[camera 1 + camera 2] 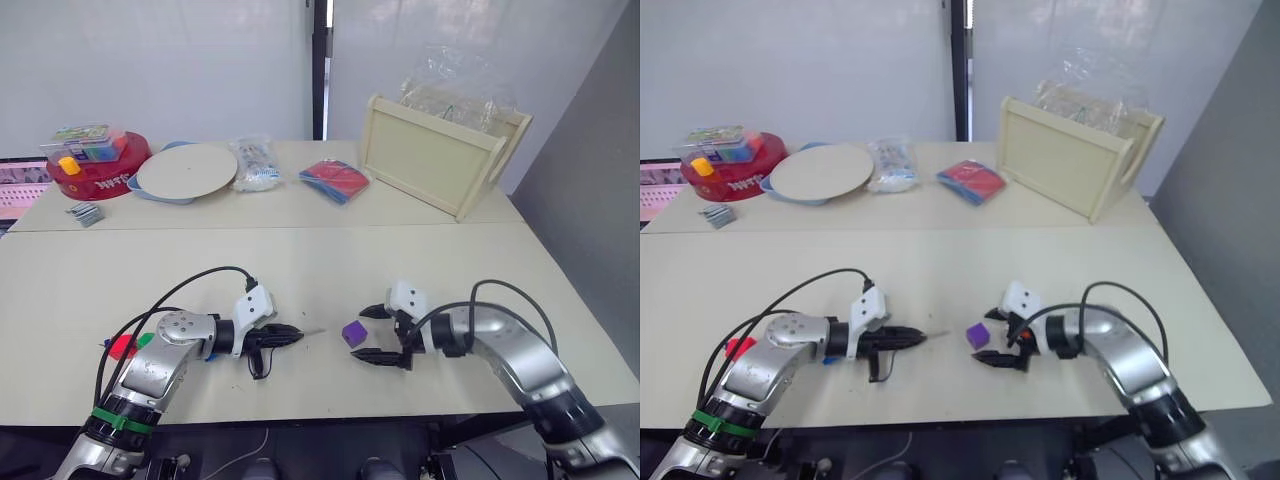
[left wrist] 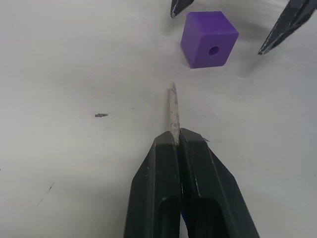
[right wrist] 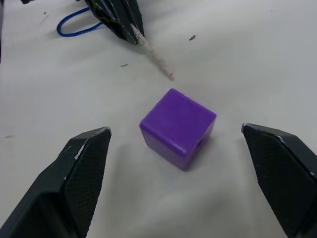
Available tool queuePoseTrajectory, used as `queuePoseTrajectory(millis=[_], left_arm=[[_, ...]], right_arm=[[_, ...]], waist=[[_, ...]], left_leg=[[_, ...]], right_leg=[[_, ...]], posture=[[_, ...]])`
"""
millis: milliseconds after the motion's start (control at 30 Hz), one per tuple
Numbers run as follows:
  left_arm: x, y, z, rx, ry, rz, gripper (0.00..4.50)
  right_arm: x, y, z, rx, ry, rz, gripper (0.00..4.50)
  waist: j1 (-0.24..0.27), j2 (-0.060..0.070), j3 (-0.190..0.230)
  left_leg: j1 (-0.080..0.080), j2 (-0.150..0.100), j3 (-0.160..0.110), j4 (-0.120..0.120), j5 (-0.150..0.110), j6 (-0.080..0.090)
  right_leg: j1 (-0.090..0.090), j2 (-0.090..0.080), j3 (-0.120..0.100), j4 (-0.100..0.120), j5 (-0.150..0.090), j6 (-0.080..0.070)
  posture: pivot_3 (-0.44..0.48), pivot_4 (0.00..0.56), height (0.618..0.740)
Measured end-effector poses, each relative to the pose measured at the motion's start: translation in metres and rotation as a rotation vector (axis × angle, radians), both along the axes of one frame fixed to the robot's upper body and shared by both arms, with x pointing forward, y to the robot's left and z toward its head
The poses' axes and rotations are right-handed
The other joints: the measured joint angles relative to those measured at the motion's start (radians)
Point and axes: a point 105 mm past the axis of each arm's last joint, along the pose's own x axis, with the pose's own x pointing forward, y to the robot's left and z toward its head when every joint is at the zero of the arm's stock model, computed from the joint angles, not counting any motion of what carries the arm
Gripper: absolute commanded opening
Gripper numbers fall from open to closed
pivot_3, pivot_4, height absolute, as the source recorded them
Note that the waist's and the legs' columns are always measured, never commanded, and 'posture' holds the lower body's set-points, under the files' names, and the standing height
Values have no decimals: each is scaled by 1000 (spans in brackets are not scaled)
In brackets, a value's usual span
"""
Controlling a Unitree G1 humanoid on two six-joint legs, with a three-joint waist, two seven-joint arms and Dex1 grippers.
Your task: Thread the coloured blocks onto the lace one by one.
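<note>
A purple block (image 1: 353,333) lies on the table with its hole facing sideways, between the wide-open fingers of my right gripper (image 1: 361,332), which do not touch it. My left gripper (image 1: 297,336) is shut on the lace's stiff pale tip (image 2: 173,109), which points at the purple block (image 2: 208,38) from a short gap away. A loop of dark-blue lace (image 3: 74,27) trails behind the left fingers. A red block (image 1: 122,346) and a green block (image 1: 145,340) rest beside my left forearm, and a bit of a blue block (image 1: 828,358) peeks from under it.
On the far table stand a red tub (image 1: 97,170) with a yellow piece, a round plate (image 1: 185,170), a clear bag (image 1: 255,163), a red and blue packet (image 1: 337,180) and a wooden crate (image 1: 440,155). A small grey item (image 1: 85,212) lies at far left.
</note>
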Motion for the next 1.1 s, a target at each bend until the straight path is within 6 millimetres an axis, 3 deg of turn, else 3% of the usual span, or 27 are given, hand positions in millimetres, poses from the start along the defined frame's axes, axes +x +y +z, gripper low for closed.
queuePoseTrajectory(millis=[133,333,367,567,667,1100], left_arm=[[-2,-1,1,2,5,-5,0],[-12,-12,3,6,11,-56,0],[-13,-13,3,6,13,-60,0],[-17,-17,5,-2,33,-69,0],[-17,-17,5,0,31,-64,0],[-12,-29,2,10,20,-70,0]], right_arm=[[1,6,-10,-65,12,157,4459],[25,6,-10,-122,-18,246,4459],[27,5,-9,-128,-25,255,3924],[26,1,-12,-117,-20,261,1902],[23,2,-15,-94,-12,248,1220],[16,7,-16,-45,-7,154,1217]], waist=[[5,0,0],[4,0,0],[4,0,0],[4,0,0],[4,0,0],[3,0,0]], left_leg=[[-1,0,0,2,0,0],[-1,0,0,3,0,0],[-1,0,0,3,0,0],[-1,0,0,3,0,0],[-1,0,0,3,0,0],[-1,0,0,3,0,0]], right_leg=[[0,-1,0,0,0,0],[0,-1,0,0,0,0],[0,-1,0,0,0,0],[0,-1,0,0,0,0],[1,-1,0,0,0,0],[1,-1,0,0,0,0]], posture=[[0,150,740],[0,150,740],[0,150,740],[0,150,740],[0,150,740],[0,150,740]])
